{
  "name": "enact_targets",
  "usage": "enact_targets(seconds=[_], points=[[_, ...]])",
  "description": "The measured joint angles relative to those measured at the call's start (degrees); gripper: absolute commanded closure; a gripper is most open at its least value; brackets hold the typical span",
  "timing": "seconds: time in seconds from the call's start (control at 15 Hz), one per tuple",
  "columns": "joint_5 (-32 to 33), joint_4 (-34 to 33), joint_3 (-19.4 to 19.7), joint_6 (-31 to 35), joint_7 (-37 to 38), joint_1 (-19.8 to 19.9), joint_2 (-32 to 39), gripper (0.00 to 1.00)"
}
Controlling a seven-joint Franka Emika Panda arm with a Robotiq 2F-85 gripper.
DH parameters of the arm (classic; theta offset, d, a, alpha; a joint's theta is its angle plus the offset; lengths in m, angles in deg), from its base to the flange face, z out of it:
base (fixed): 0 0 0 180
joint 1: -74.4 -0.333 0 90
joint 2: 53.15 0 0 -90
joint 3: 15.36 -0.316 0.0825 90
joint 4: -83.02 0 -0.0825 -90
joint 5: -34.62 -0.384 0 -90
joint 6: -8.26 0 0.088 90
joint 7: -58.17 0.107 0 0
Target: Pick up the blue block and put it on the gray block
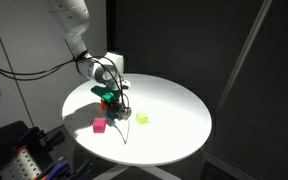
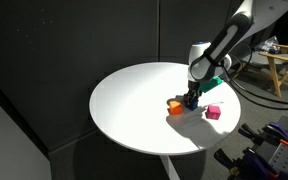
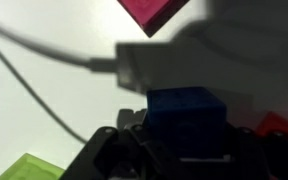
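The blue block (image 3: 187, 118) sits between my gripper's (image 3: 187, 145) fingers in the wrist view, and the fingers are closing toward its sides. In both exterior views the gripper (image 1: 113, 100) (image 2: 192, 99) is low over the round white table (image 1: 174, 110), right next to the orange-red cube (image 2: 174, 107). The gray block does not show in any view. It may be hidden under the gripper and the blue block.
A magenta cube (image 1: 100, 125) (image 2: 213, 112) (image 3: 154, 12) lies near the table edge. A yellow-green block (image 1: 142, 118) (image 3: 29, 168) lies beside the gripper. The orange-red cube (image 3: 281, 128) is close on the other side. A cable crosses the wrist view (image 3: 44, 70).
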Motion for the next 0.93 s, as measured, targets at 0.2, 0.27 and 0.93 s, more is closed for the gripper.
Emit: enact_targets(seconds=[0.2, 0.27, 0.93], points=[[0.01, -0.06, 0.21, -1.70, 0.07, -0.43, -0.40, 0.76], [0.01, -0.06, 0.25, -2.88, 0.12, -0.56, -0.86, 0.76], [0.47, 1.10, 0.15, -11.47, 0.14, -0.95, -12.92, 0.76]])
